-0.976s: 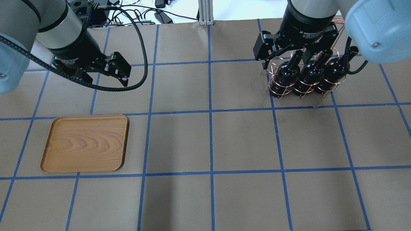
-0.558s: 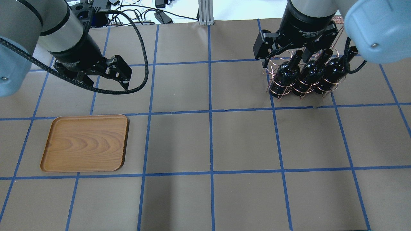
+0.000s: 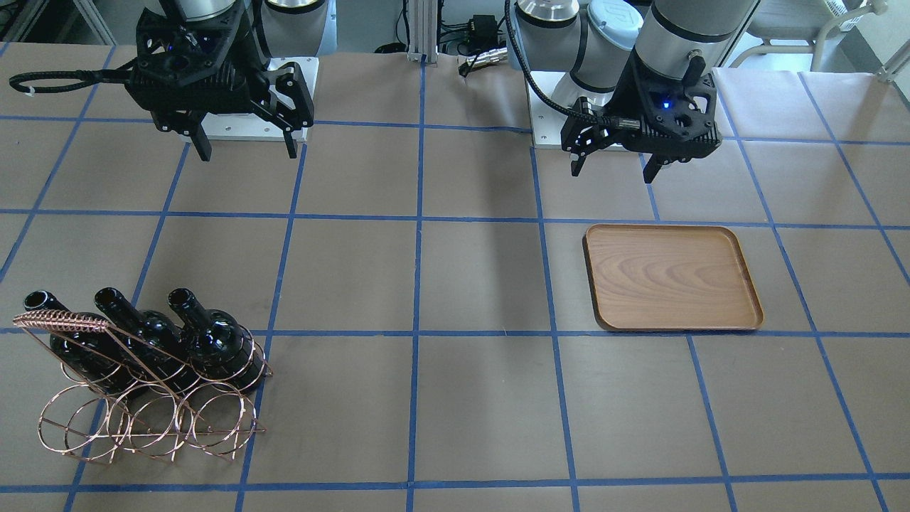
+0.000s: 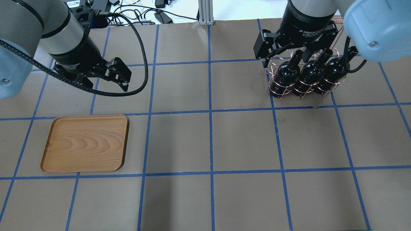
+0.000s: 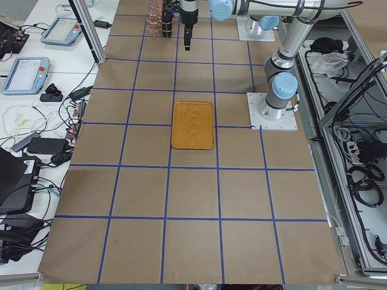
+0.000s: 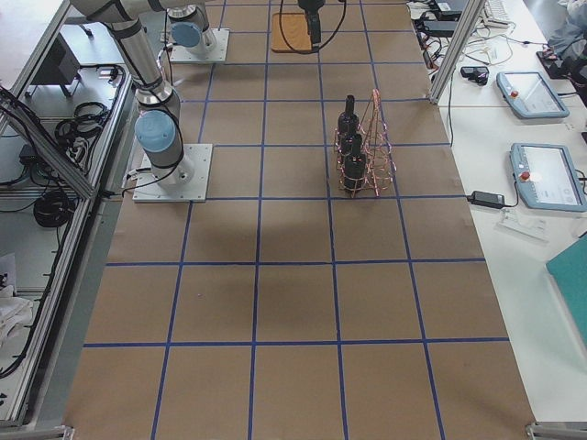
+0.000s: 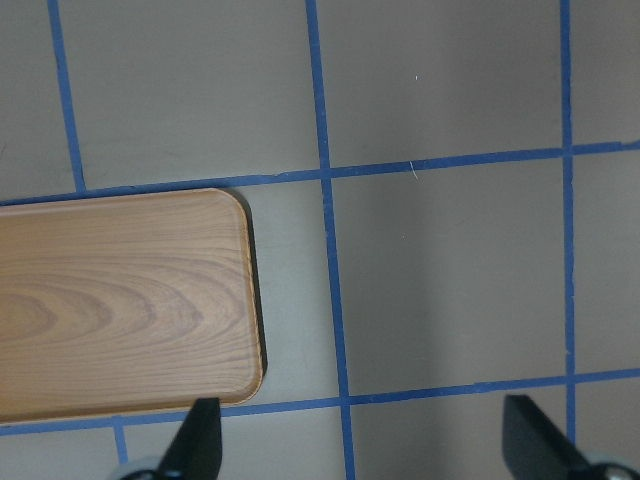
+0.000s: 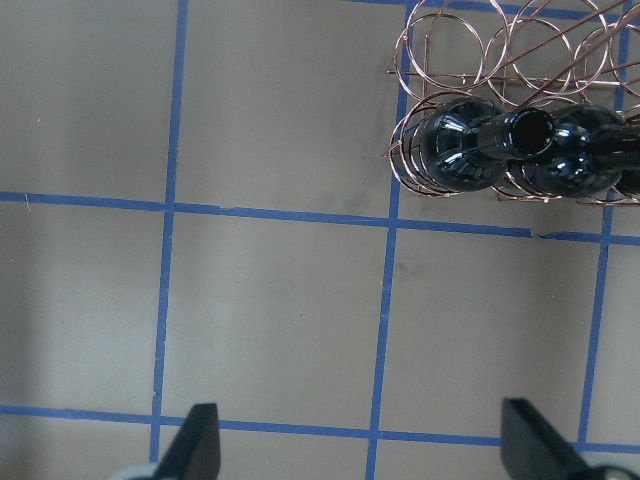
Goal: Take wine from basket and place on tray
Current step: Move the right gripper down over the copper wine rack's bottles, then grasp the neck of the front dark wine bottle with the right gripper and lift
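Note:
Three dark wine bottles (image 4: 284,75) lean in the copper wire basket (image 4: 278,92) at the far right; they also show in the front view (image 3: 206,334) with the basket (image 3: 142,427). My right gripper (image 4: 285,57) hovers open and empty high above them; in its wrist view the bottles (image 8: 455,150) are at the top right, apart from the open gripper (image 8: 365,445). The empty wooden tray (image 4: 85,142) lies at the left. My left gripper (image 4: 102,80) is open and empty, above the table beside the tray (image 7: 120,300).
Brown paper with a blue tape grid covers the table (image 4: 212,141). Cables and devices (image 4: 154,12) lie past the far edge. The arm bases (image 3: 298,92) stand on the robot's side of the table in the front view.
My left gripper has shifted slightly toward the tray. My right gripper has barely moved above the bottles. Both stay open.

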Controlling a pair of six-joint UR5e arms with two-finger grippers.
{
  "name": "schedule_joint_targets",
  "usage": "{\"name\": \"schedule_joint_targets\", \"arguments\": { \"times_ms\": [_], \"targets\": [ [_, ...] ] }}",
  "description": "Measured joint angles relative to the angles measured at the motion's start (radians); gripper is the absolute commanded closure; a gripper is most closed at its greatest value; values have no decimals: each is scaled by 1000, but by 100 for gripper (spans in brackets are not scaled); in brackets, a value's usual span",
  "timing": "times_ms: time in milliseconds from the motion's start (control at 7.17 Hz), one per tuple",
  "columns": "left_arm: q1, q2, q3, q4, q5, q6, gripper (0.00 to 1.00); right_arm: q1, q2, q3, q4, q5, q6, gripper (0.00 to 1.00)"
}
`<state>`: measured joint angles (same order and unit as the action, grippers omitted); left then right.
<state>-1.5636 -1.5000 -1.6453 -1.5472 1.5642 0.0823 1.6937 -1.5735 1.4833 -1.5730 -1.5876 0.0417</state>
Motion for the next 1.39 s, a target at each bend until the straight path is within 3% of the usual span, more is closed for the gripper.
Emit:
{"name": "schedule_joint_targets", "arguments": {
  "times_ms": [279,836,1115,1394],
  "targets": [
    [0,0,-1,0,16,0,0,-42,36,-31,3,-3,-27,0],
    [0,0,-11,2,24,0,0,-282,133,-33,-14,0,-332,0],
    [0,2,-19,1,49,1,0,-312,192,0,-100,3,-381,0],
    [0,2,-22,1,72,1,0,-316,232,16,-174,2,-386,11]
  ]
}}
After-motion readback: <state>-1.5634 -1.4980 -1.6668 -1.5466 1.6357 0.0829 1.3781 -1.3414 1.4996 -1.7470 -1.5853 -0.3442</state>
